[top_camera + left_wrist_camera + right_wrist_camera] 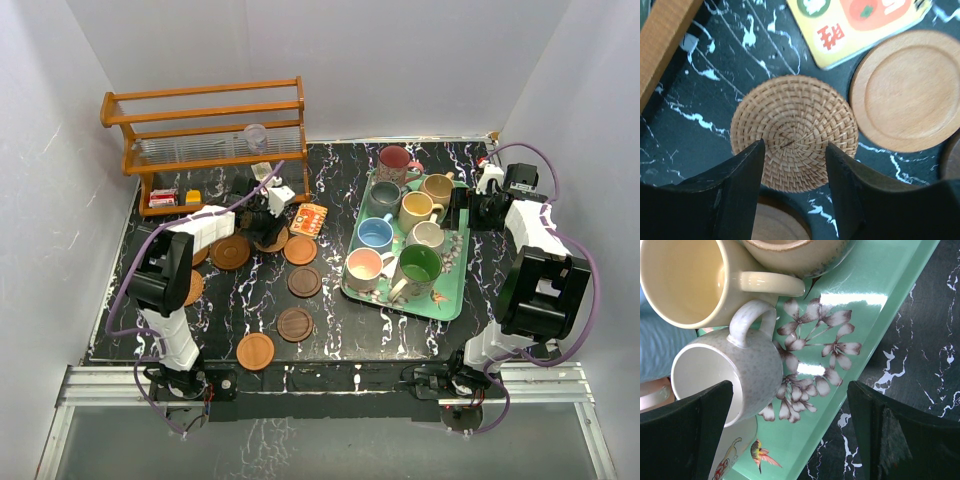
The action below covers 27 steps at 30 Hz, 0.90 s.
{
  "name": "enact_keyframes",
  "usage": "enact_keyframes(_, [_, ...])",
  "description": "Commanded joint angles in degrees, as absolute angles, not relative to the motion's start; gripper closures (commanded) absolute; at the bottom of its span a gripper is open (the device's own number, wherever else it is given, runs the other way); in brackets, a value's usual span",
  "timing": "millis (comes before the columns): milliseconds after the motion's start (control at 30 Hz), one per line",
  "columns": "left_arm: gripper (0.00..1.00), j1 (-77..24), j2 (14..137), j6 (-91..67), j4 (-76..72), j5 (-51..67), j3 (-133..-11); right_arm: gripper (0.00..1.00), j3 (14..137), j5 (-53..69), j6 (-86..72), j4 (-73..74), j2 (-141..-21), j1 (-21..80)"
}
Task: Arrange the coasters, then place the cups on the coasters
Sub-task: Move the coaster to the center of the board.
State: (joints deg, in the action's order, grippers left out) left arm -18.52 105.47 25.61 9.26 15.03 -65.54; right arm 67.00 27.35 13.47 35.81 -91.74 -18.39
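Several round wooden coasters point(300, 250) lie scattered on the dark marble table point(330, 335), left of centre. My left gripper point(264, 214) hangs over the back one, a woven coaster point(795, 120). Its jaws point(796, 147) are open and hold nothing; the disc is wider than the gap. A plain wooden coaster point(910, 90) lies to its right, another point(772, 225) below the fingers. Several cups stand on a green tray point(452, 300). My right gripper point(470, 210) is wide open point(790, 385) at the tray's right edge point(870, 305), beside the off-white cup point(740, 375) and the yellow cup point(685, 280).
A wooden rack point(205, 125) stands at the back left with a clear plastic cup point(256, 135) on it. An orange patterned card point(310, 220) lies just right of the left gripper. Small boxes point(165, 198) sit under the rack. White walls close in both sides.
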Motion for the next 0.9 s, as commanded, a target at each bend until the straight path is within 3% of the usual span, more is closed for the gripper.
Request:
enact_keyframes(0, [0.50,-19.1,103.3,29.4,17.4,13.8,-62.7,0.02,68.9,27.0,14.2,33.7,-90.0,-18.5])
enact_keyframes(600, [0.51,-23.0,95.5,33.4,30.9,25.2,-54.8,0.02,69.0,27.4,14.2,33.9,-90.2,-18.5])
enact_keyframes(867, [0.51,-23.1,86.9,36.3,40.2,20.0,-48.4,0.02,69.0,27.7,14.1,34.0,-90.2,-18.5])
